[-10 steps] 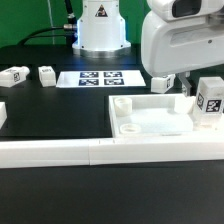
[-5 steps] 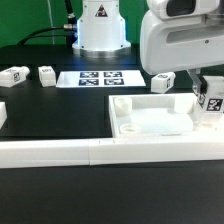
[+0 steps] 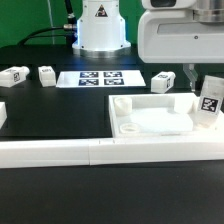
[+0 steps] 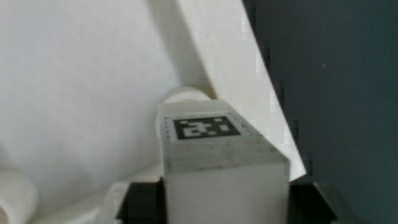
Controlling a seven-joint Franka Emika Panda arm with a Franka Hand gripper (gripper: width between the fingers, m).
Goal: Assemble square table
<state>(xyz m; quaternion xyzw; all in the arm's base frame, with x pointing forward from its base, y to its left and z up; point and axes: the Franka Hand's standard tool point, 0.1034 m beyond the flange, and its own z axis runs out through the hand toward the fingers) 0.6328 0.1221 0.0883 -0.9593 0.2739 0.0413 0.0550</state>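
Camera off the arm first. The big white table top lies flat on the black worktop, toward the exterior view's right, just behind the long white bar. The end effector hangs over the top's right edge with one leg under it. That leg leans a bit and stands in a corner hole. Another leg lies farther back, beside the marker board.

Now the wrist view. The end effector has its dark fingers on both sides of the leg. So it is holding the leg, half closed around it. The table top is just behind.

To do this step well, I think the arm should squeeze firmly and stand the leg straight up. Then it should turn the leg to screw it into the corner hole. A leaning leg could jam or slip.
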